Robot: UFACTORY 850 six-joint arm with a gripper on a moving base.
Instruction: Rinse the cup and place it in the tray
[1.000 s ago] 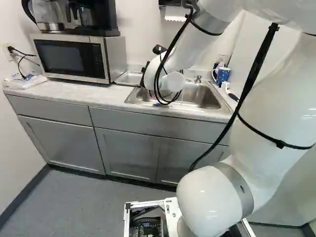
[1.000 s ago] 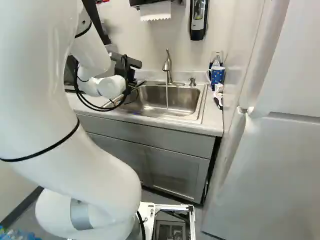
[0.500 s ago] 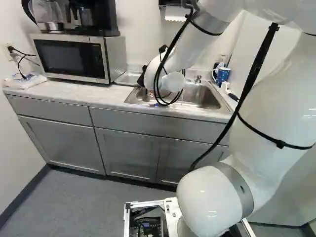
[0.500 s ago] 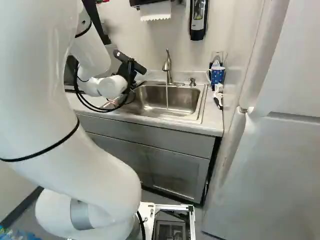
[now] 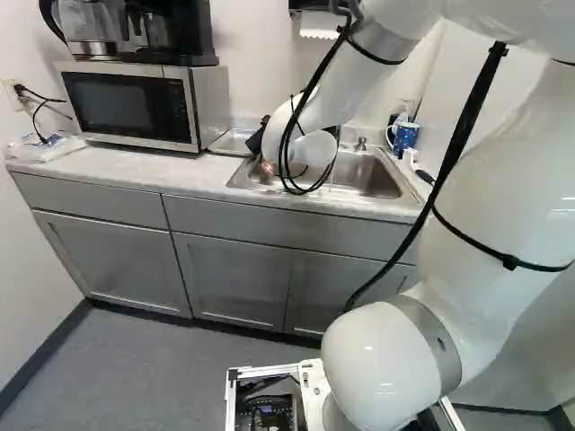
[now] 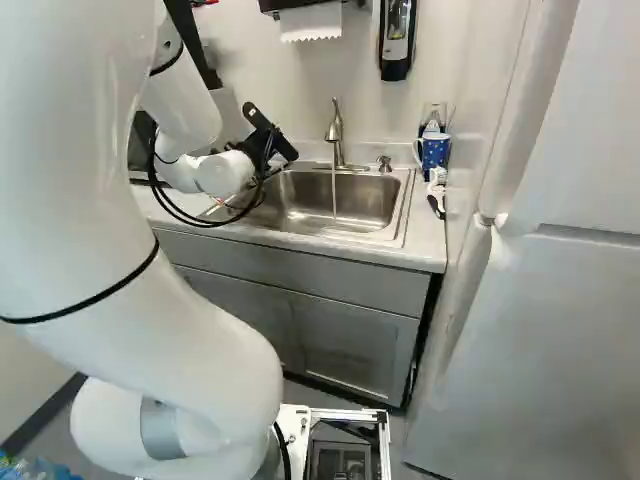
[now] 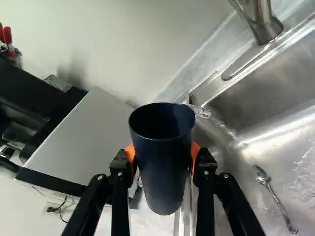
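- The base has not moved; since the earlier pictures, your arm's wrist has turned, and the cup turns with it.
- Your gripper (image 7: 163,155) is squeezing the dark blue cup (image 7: 165,179) from two sides with its orange pads.
- The cup's long way runs across the line from pad to pad. It is tipped, not straight up, and I think its mouth leans toward the sink (image 6: 375,205).
- A clear streak, likely water (image 7: 219,123), shows just past the rim on the sink side.
- The tap (image 6: 335,128) is farther out that way, with its stream (image 6: 334,195) running apart from your arm.
- What looks like the tray (image 5: 231,144) is on the other side, between sink and microwave (image 5: 135,106).
- I think you need to let the cup drip out, then stand it up before going to the tray. A wet cup could slip.
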